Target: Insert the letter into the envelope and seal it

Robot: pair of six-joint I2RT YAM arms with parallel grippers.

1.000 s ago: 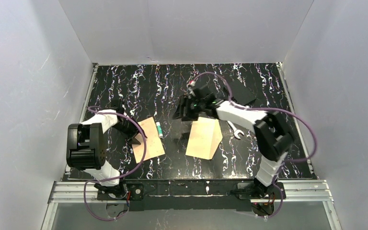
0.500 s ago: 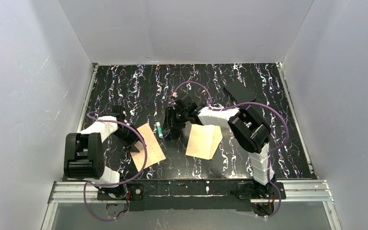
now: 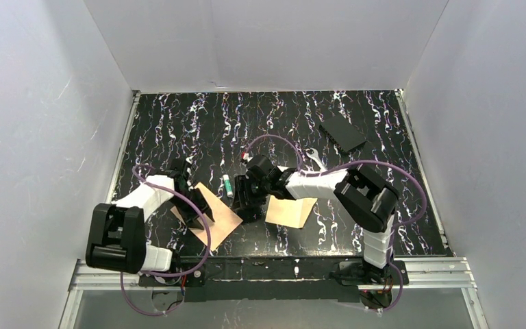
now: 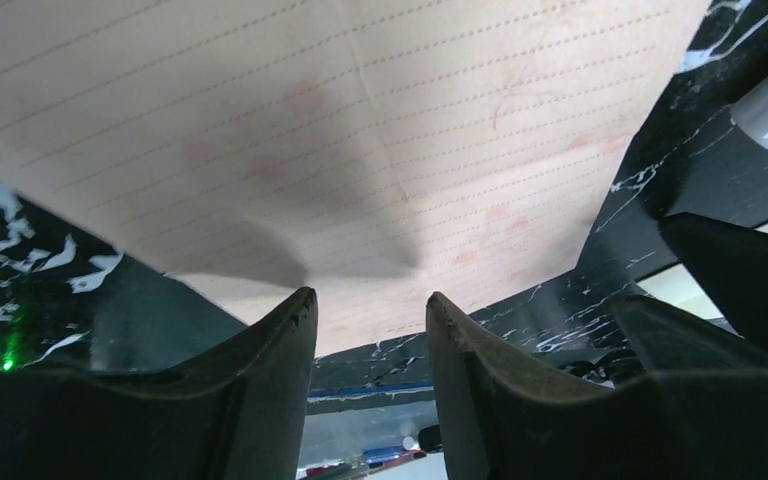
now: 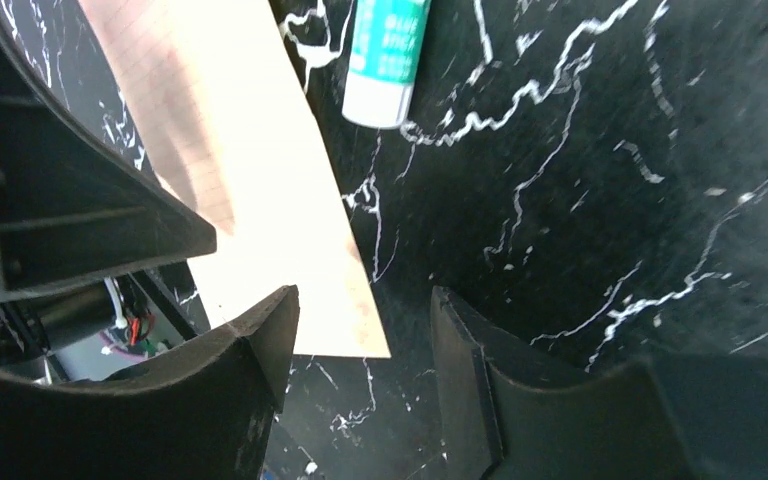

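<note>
The tan lined letter [image 3: 220, 214] lies flat left of centre, turned like a diamond. My left gripper [image 3: 197, 214] is open and low over its left part. In the left wrist view the letter [image 4: 360, 150] fills the top, just past the left gripper [image 4: 365, 300]. My right gripper [image 3: 246, 203] is open at the letter's right edge. In the right wrist view the right gripper [image 5: 360, 305] straddles the corner of the letter [image 5: 250, 200]. The cream envelope [image 3: 291, 211] lies right of the right gripper, its far end under the right arm.
A glue stick [image 3: 227, 185] lies just beyond the letter and shows in the right wrist view [image 5: 385, 60]. A black flat block [image 3: 342, 133] lies at the back right. White walls enclose the table on three sides.
My right gripper has swung left and nearer, from over the envelope's far end to the letter's right edge. My left gripper has moved nearer, and the letter has turned and slid with it.
</note>
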